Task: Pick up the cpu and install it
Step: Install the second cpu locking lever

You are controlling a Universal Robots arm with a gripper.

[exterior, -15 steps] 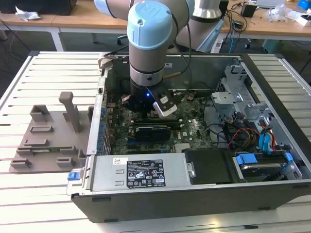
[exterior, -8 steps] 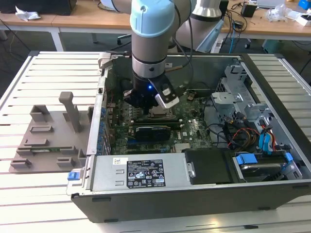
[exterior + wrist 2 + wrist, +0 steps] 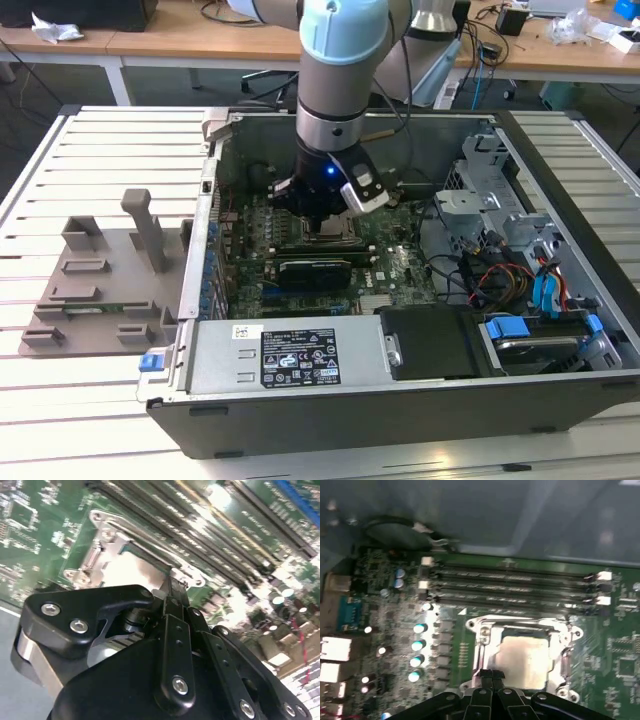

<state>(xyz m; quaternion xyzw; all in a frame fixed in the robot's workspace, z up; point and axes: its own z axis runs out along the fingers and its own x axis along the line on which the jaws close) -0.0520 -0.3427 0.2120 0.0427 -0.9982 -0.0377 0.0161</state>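
The cpu (image 3: 526, 659) lies flat inside the metal socket frame (image 3: 482, 640) on the green motherboard (image 3: 400, 268), its pale silvery top facing up. It shows as a bright patch in the second wrist view too, cpu (image 3: 132, 572). My gripper (image 3: 491, 676) hangs low over the socket, fingertips pressed together at the near edge of the frame. Nothing shows between the fingers (image 3: 175, 592). In the exterior view the gripper (image 3: 325, 228) reaches down into the open computer case, right above the socket.
Memory slots (image 3: 515, 587) run beside the socket. A black part (image 3: 315, 270) sits just in front of the gripper. Case walls (image 3: 210, 230), a drive cage (image 3: 480, 170) and cables (image 3: 500, 275) surround the board. A grey fixture (image 3: 100, 285) lies on the table at the exterior view's left.
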